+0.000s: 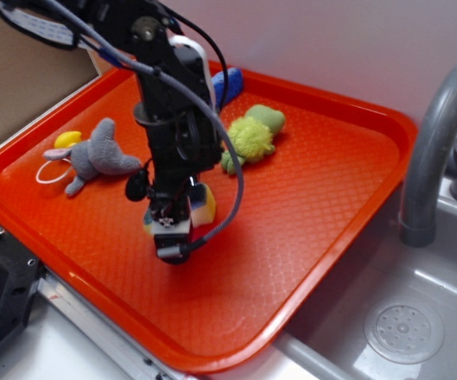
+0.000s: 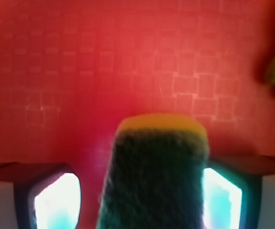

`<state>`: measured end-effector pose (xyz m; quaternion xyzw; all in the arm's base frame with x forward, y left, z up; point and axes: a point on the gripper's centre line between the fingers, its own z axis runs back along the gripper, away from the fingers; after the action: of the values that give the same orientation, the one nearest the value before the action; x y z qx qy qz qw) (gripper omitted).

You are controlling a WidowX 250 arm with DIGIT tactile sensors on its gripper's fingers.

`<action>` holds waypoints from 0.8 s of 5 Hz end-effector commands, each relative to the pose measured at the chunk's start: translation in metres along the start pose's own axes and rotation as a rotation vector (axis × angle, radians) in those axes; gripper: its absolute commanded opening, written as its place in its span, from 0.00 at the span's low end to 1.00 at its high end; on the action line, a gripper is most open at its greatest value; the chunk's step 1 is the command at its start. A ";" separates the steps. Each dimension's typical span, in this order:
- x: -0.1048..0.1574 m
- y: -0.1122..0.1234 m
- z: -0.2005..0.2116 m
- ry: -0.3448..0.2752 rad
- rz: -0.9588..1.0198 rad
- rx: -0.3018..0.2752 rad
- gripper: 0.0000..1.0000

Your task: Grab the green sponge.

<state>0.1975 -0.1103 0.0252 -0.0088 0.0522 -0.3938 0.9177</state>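
In the wrist view's lower centre, the green sponge [image 2: 156,176] (yellow edge up) sits between the spread gripper [image 2: 142,200] fingers [image 2: 56,202], nearer the right one.

Exterior: evenly lit, soft shadow cast under the arm on the tray [image 1: 307,198].
Wrist: blurred throughout; fingers [image 2: 56,202] overexposed, glowing white-cyan.

Orange-red grid-textured tray [image 1: 331,198], yellow sponge [image 2: 154,176] (dark green top), lime-green plush [image 1: 248,136], grey elephant toy [image 1: 97,158]
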 end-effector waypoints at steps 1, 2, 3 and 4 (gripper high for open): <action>0.005 -0.005 0.006 -0.015 0.019 0.052 0.00; 0.001 0.004 0.009 0.002 0.056 0.092 0.00; -0.009 0.026 0.042 -0.011 0.192 0.145 0.00; -0.031 0.048 0.092 -0.067 0.442 0.121 0.00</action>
<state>0.2211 -0.0533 0.1040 0.0489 0.0264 -0.1953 0.9792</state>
